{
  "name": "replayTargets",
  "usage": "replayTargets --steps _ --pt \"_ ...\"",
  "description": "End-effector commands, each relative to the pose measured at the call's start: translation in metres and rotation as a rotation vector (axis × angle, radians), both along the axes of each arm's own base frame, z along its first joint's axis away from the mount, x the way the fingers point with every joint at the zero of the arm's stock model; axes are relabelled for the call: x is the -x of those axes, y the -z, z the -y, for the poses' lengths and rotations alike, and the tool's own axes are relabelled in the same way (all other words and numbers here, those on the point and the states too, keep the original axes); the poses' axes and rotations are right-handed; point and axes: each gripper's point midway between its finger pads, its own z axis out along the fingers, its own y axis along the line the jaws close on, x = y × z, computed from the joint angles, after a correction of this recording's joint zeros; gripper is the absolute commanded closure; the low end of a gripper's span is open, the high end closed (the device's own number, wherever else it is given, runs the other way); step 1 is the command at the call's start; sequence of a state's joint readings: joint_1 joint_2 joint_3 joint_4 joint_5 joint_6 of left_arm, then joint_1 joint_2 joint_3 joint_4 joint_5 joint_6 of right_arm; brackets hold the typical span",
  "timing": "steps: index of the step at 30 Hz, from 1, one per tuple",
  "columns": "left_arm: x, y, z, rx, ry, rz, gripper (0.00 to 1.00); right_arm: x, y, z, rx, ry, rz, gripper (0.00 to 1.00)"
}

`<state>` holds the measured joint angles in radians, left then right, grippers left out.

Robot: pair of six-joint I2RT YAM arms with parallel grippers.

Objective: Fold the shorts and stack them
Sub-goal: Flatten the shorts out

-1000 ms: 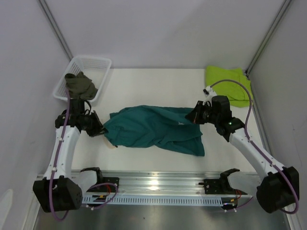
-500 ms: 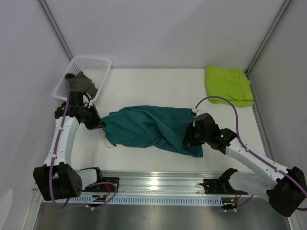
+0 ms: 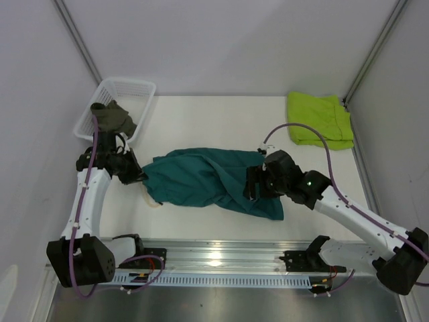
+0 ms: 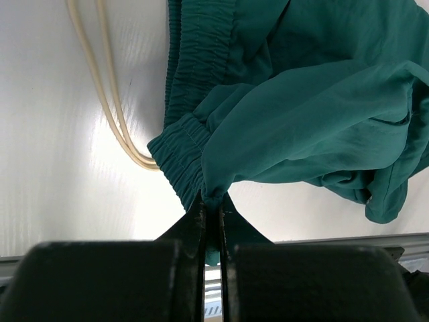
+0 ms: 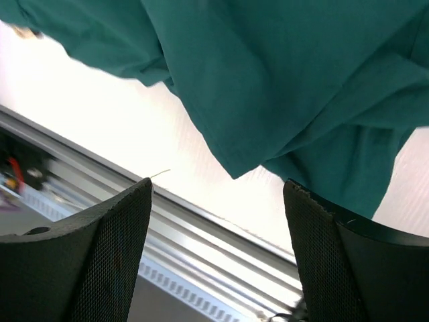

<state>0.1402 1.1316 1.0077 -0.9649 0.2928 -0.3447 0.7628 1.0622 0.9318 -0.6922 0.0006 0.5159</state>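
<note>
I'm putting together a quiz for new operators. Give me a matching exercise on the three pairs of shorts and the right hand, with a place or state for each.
1 teal shorts
2 lime-green shorts
3 dark olive shorts
4 right hand

A in the white basket
B at the far right corner of the table
C open
D pinched by the left hand

Pairs: 1-D, 2-B, 3-A, 4-C

The right gripper [image 3: 251, 186] hides part of the teal shorts [image 3: 198, 178].

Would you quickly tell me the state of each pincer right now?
Left pincer: shut on the teal shorts.
Right pincer: open, holding nothing.
</note>
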Motion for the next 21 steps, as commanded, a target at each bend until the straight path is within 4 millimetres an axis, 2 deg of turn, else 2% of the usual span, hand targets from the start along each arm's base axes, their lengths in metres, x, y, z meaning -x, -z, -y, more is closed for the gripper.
replayTargets --steps 1,5,11,17,21 --pt "-0.004 -0.004 -0.003 -0.018 0.028 0.045 0.99 -0.009 0.001 -0.001 0.139 -0.129 0.097 0.19" --pt "-0.005 -0.009 -0.006 -0.035 0.035 0.058 0.99 -0.015 -0.005 -0.012 0.164 -0.248 0.170 0.19" --pt "-0.010 -0.016 -0.005 -0.036 0.049 0.086 0.99 -0.009 0.016 -0.005 0.347 -0.355 0.175 0.19" --pt "-0.013 -0.019 -0.004 -0.031 0.067 0.088 0.99 0.007 0.031 -0.018 0.400 -0.507 0.163 0.21" --pt "-0.013 -0.018 -0.003 -0.025 0.072 0.084 0.99 0.014 0.040 -0.021 0.419 -0.536 0.142 0.24"
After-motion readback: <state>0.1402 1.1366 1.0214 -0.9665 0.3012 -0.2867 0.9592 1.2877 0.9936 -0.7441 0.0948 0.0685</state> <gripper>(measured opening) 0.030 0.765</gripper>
